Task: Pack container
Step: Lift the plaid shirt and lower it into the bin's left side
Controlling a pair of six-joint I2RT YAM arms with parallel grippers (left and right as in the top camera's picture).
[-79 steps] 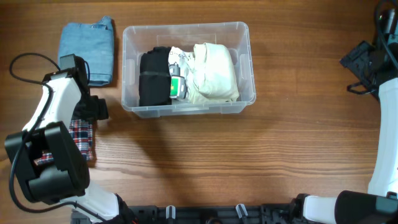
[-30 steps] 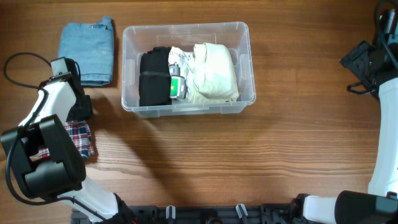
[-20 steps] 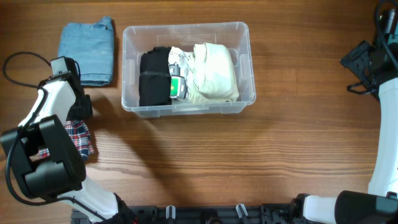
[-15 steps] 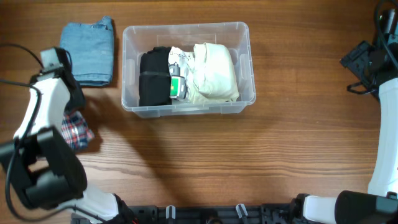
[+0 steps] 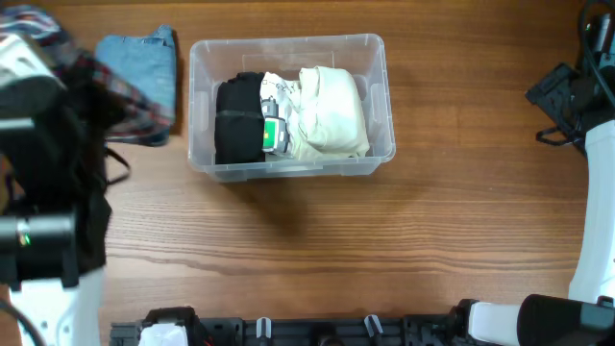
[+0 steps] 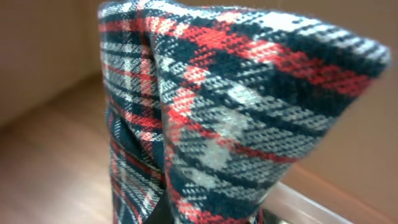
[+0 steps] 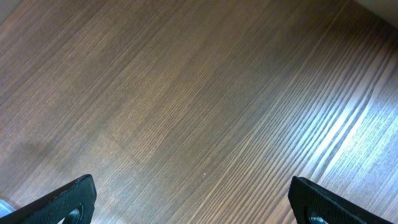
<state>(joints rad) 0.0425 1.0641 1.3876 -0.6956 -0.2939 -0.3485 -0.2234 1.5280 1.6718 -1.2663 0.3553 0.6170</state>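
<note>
The container [image 5: 288, 41], a clear bin, stands at the back middle of the table. It holds a black folded garment [image 5: 237, 120], a cream one [image 5: 332, 111] and a small green-labelled piece [image 5: 273, 133] between them. My left arm [image 5: 43, 192] is raised high at the left. My left gripper [image 6: 186, 218] is shut on a red, white and navy plaid garment [image 6: 236, 106], which hides the fingers and hangs to the left of the bin. My right gripper [image 7: 193, 205] stands open over bare wood, far right.
A folded blue denim garment [image 5: 144, 58] lies left of the bin, partly under the hanging plaid cloth. The bin's clear rim [image 6: 311, 208] shows just beyond the cloth in the left wrist view. The right arm [image 5: 577, 106] stays at the table's right edge.
My left gripper closed on the plaid garment on the table at the left and lifted it high, toward the back left near the denim. The right arm has not moved.
</note>
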